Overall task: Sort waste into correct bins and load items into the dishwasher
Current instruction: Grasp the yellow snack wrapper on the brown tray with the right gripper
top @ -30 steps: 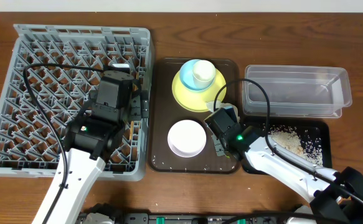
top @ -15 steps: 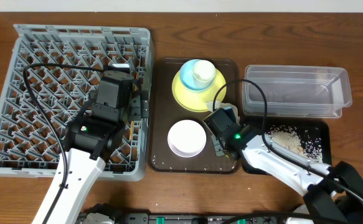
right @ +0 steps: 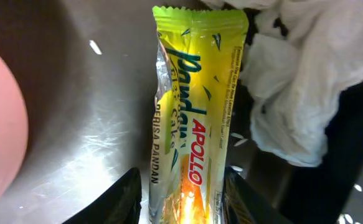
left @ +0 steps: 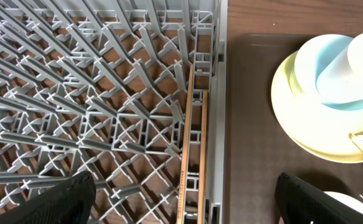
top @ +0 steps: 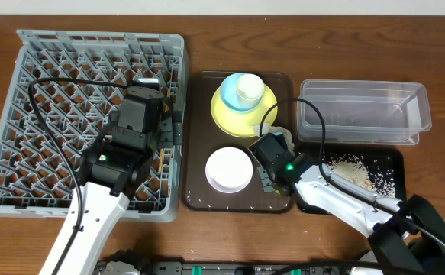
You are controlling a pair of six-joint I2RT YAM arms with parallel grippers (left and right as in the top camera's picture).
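Snack wrapper [right: 193,118] lies between the fingers [right: 122,199] of the right gripper [right: 181,177], tissue [right: 287,87] ahead-right just beside it, bowl [right: 0,124] to their left. Between the left gripper [left: 184,193] fingers [left: 69,199], chopsticks [left: 190,155] lie in the dish rack [left: 75,93]; cup [left: 337,68] on plate [left: 293,118] ahead-right.

Left arm [top: 92,210], white links with a black wrist block, comes up from the near edge and leans forward. The left gripper [left: 184,193], black and two-fingered, has its jaws spread really wide. Right arm [top: 344,200], also white, stretches in low from the right corner with a green light glowing on the wrist. The right gripper [right: 184,196] points down, jaws only partway apart.
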